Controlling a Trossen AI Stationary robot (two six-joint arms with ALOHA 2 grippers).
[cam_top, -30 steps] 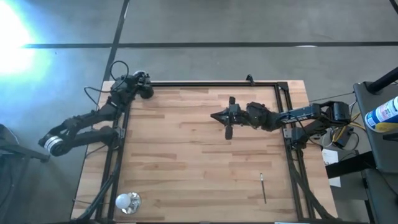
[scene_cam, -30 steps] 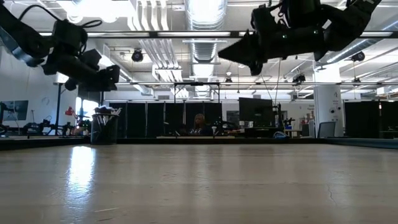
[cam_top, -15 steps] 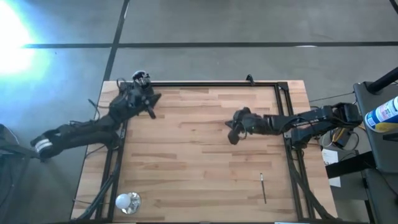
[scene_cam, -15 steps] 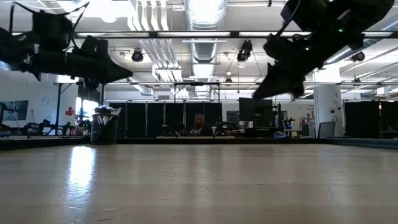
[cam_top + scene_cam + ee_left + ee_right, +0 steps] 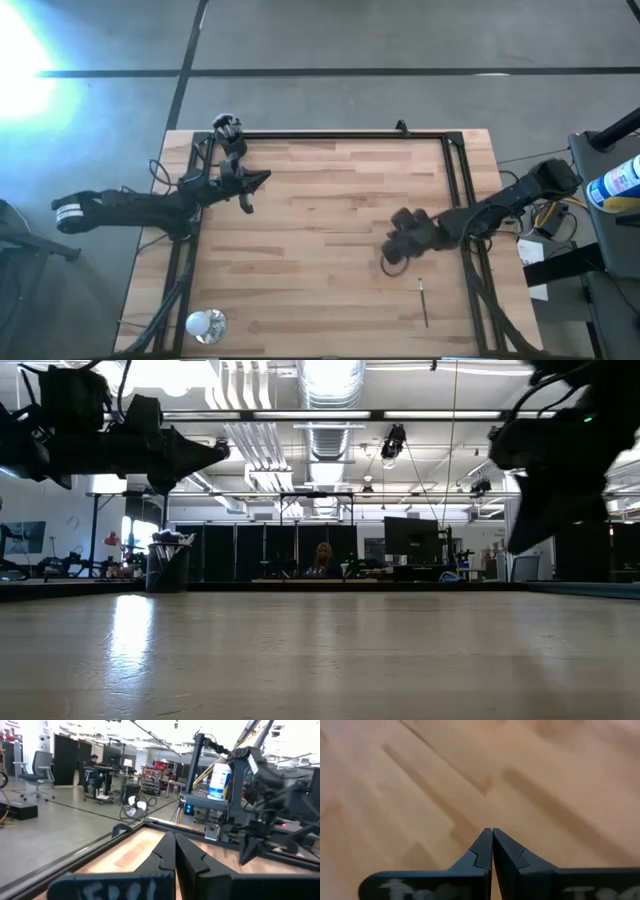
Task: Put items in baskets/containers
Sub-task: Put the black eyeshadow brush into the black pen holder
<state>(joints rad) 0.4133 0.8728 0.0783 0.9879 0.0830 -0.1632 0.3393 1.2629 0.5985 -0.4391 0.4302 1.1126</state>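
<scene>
right claw [image 5: 386, 262] closed, empty, near brush [image 5: 423, 302]; left claw [image 5: 250, 192] closed, empty, near cup [image 5: 226, 127].

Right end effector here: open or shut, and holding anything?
Shut and empty: in its wrist view the right end effector has both fingers meeting at the tips, only bare table beyond.

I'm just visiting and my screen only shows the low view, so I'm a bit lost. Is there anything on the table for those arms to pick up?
Observer: Yes. The high view shows one thin brush lying on the table, on the right arm's side.
Operator: Is that arm holding anything?
Observer: No. Its wrist view shows the right gripper with its jaws shut on nothing, facing bare wood.
Operator: And the other arm?
Observer: The left gripper is shut and empty too. From above, it hangs near the black cup at the table's far left corner.
</scene>
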